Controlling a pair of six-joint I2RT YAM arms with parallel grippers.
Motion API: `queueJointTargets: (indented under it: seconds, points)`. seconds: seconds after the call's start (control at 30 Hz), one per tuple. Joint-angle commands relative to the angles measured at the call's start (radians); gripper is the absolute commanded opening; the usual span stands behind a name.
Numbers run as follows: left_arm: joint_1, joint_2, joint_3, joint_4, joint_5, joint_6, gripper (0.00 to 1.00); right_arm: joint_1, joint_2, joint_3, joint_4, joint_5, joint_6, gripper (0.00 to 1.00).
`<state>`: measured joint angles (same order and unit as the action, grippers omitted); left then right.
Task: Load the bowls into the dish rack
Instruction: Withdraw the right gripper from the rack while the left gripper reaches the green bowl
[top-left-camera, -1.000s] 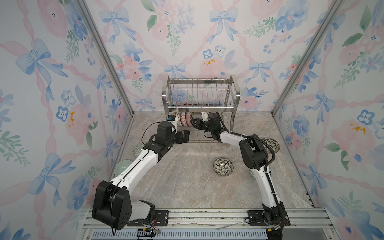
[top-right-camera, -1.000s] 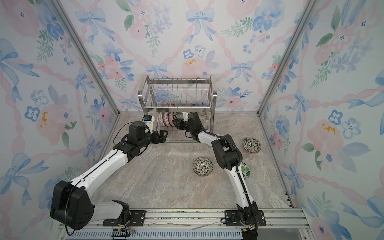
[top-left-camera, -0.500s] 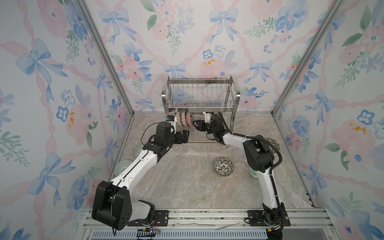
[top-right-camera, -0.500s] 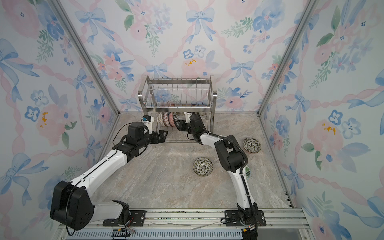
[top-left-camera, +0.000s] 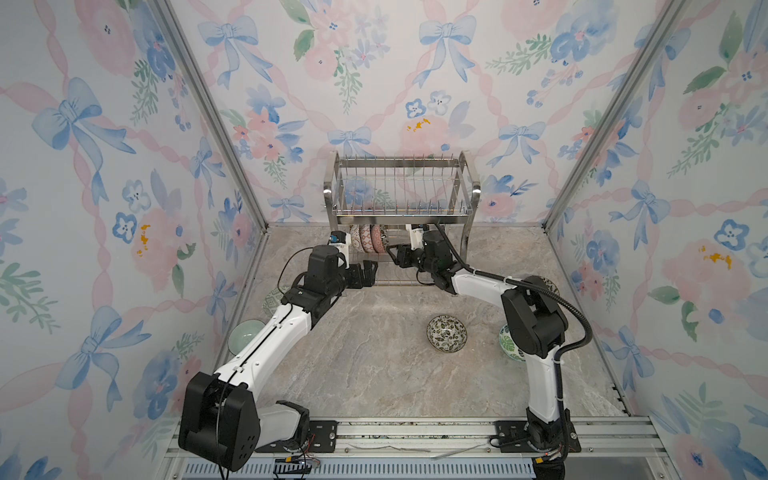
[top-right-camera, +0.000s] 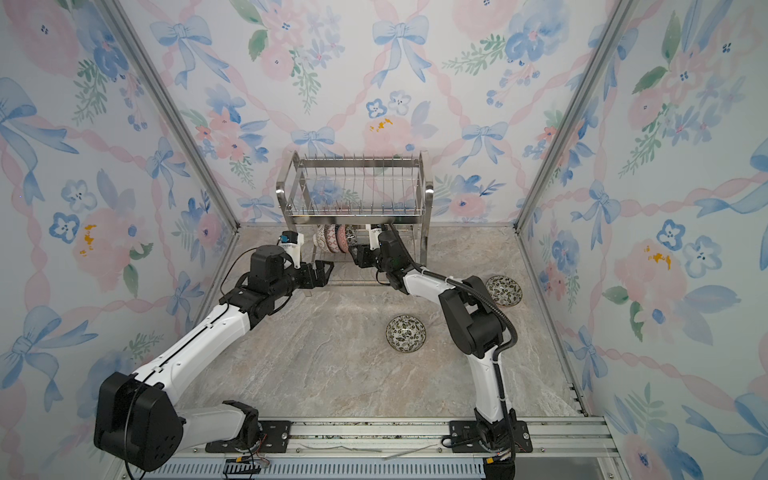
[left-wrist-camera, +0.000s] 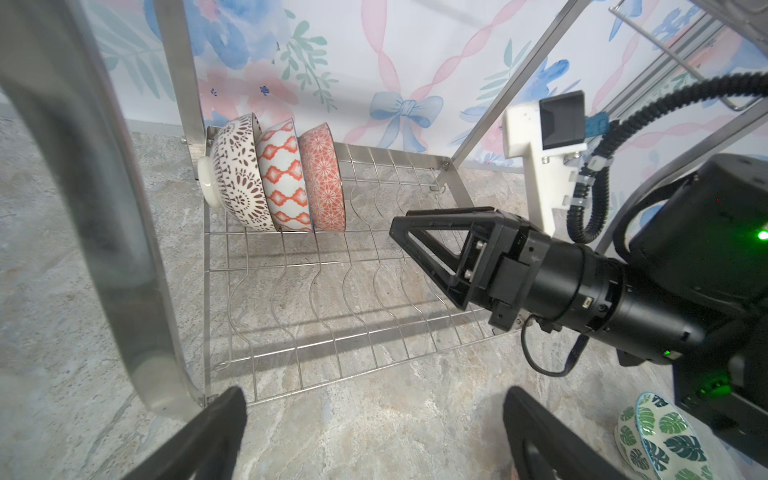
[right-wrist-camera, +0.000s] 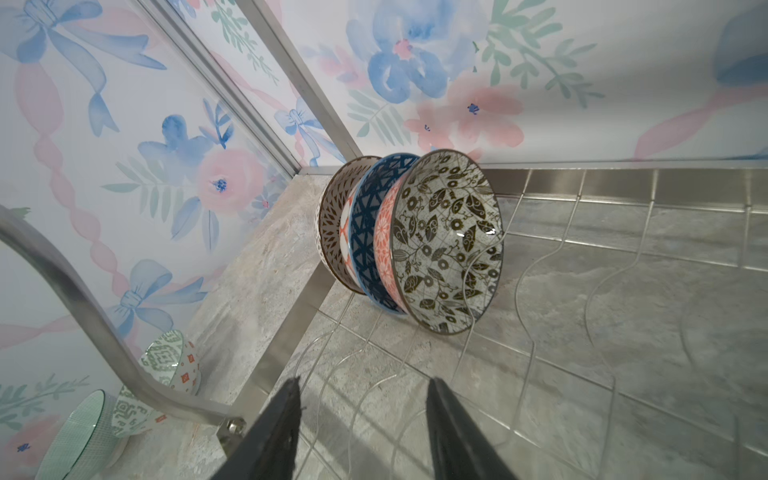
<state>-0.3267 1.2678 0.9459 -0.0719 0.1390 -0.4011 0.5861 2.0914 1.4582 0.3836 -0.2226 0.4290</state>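
The steel dish rack (top-left-camera: 401, 195) (top-right-camera: 353, 193) stands at the back wall. Three bowls stand on edge at the left end of its lower tier (top-left-camera: 366, 239) (top-right-camera: 334, 237): brown-white (left-wrist-camera: 237, 174), orange lattice (left-wrist-camera: 284, 178) and pinkish (left-wrist-camera: 324, 178), whose inside is black-white leafy (right-wrist-camera: 451, 241). My right gripper (top-left-camera: 392, 253) (right-wrist-camera: 365, 380) is open over the lower tier's wires, a little short of the leafy bowl, with nothing between its fingers. My left gripper (top-left-camera: 370, 272) (left-wrist-camera: 374, 392) is wide open and empty at the rack's front left foot.
On the table lie a black-white leafy bowl (top-left-camera: 446, 333) (top-right-camera: 406, 336), a second one at the right (top-right-camera: 503, 291), and a green leaf bowl (left-wrist-camera: 660, 440) partly behind the right arm. A green patterned bowl (right-wrist-camera: 170, 361) and a pale green one (top-left-camera: 243, 334) lie at the left wall.
The right gripper's jaws have spread wider and its elbow has swung to the right and forward. The left arm has moved only slightly.
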Motion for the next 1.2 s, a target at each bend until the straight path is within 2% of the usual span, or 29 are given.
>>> queueJointTargets:
  seconds: [0.0, 0.33, 0.43, 0.6, 0.73, 1.07, 1.17]
  points:
    - [0.007, -0.030, -0.016, 0.018, 0.011, -0.011, 0.98, 0.025, -0.071, -0.033, -0.060, 0.057, -0.083, 0.56]
    - [-0.026, -0.070, -0.029, 0.006, -0.025, -0.011, 0.98, 0.078, -0.167, -0.066, -0.215, 0.176, -0.230, 0.78]
    - [-0.056, -0.090, -0.027, -0.020, -0.066, -0.001, 0.98, 0.094, -0.194, -0.084, -0.250, 0.214, -0.268, 0.81]
    - [-0.058, -0.152, -0.073, -0.033, -0.065, -0.033, 0.98, 0.107, -0.246, -0.125, -0.288, 0.291, -0.293, 0.85]
    - [-0.055, -0.199, -0.097, -0.063, -0.067, -0.054, 0.98, 0.114, -0.289, -0.153, -0.335, 0.359, -0.321, 0.97]
    - [-0.047, -0.281, -0.130, -0.117, -0.071, -0.072, 0.98, 0.201, -0.419, -0.231, -0.367, 0.588, -0.502, 0.97]
    - [-0.044, -0.296, -0.131, -0.131, -0.078, -0.074, 0.98, 0.241, -0.432, -0.242, -0.369, 0.695, -0.553, 0.97]
